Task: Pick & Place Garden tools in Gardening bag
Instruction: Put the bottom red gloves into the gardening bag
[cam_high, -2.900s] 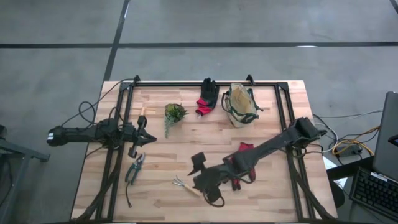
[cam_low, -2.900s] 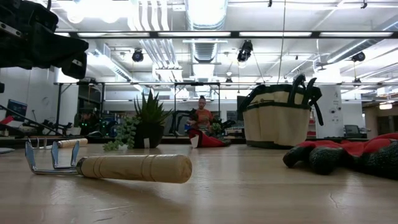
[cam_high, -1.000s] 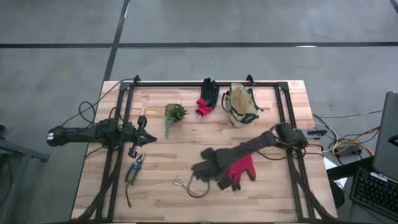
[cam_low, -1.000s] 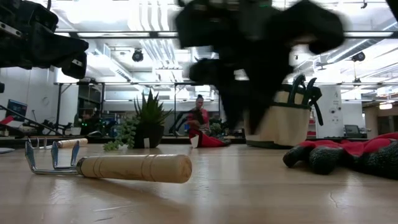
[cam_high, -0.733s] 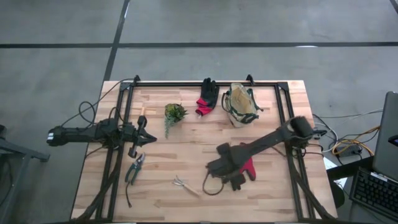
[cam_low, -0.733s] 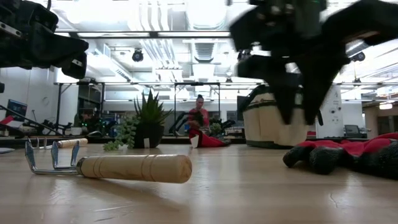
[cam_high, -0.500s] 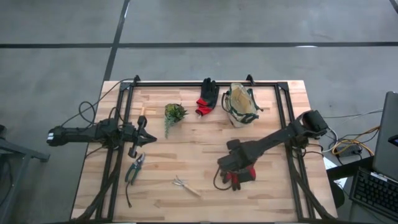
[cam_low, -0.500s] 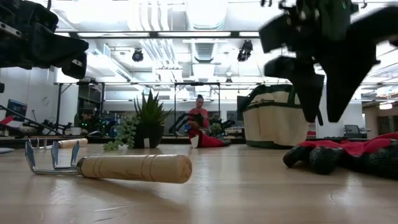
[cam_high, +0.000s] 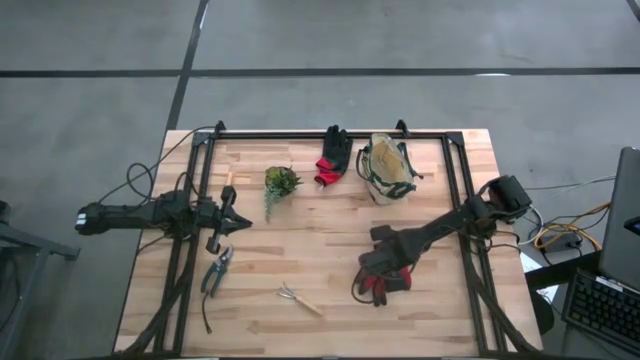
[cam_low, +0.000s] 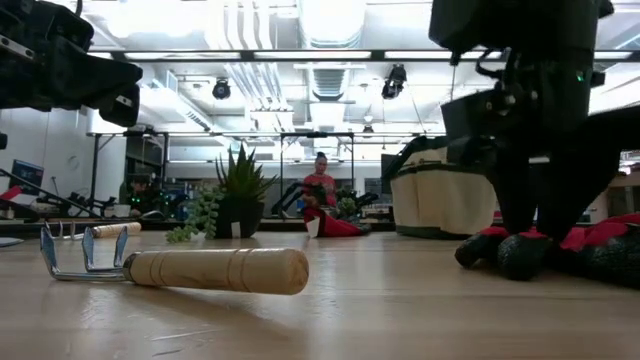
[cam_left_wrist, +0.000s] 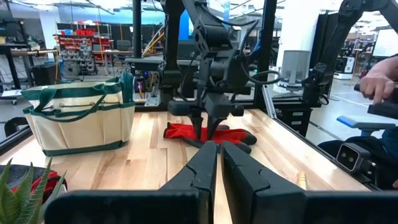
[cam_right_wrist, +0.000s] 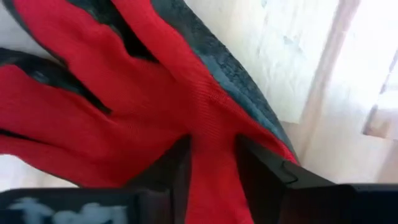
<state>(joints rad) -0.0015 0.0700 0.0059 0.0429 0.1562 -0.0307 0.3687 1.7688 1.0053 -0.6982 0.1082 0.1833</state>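
Observation:
The red glove (cam_high: 378, 288) lies flat on the table's right half, its dark fingertips (cam_low: 520, 255) toward the near edge. My right gripper (cam_high: 385, 270) stands on it, pointing down, closing on its red cloth (cam_right_wrist: 124, 93). My left gripper (cam_high: 240, 222) waits shut at the table's left side, level above the wood. The gardening bag (cam_high: 388, 168) stands upright at the far edge beside a black-and-red glove (cam_high: 332, 155). The hand fork (cam_high: 298, 298) and the green-handled pruners (cam_high: 215, 270) lie on the near left part. My right gripper is closing on a strip of the glove's red back (cam_right_wrist: 212, 134) between its two fingers, near the glove's middle. The fingers (cam_low: 520, 205) come from above, pointing down. The glove lies on the table, not lifted. One layer or several, I cannot tell.
A small leafy plant (cam_high: 281, 182) stands left of the far gloves. A black frame (cam_high: 330, 134) runs along the table's far edge and down both sides. A person's hand (cam_left_wrist: 379, 84) shows beyond the table. Bare wood (cam_high: 300, 240) lies between the plant and the fork.
My right gripper has swung from above the hand fork toward the table's right edge, sunk onto the red glove and rolled a good deal. Its fingers have drawn closer around the cloth. The glove and the fork have stayed where they lay.

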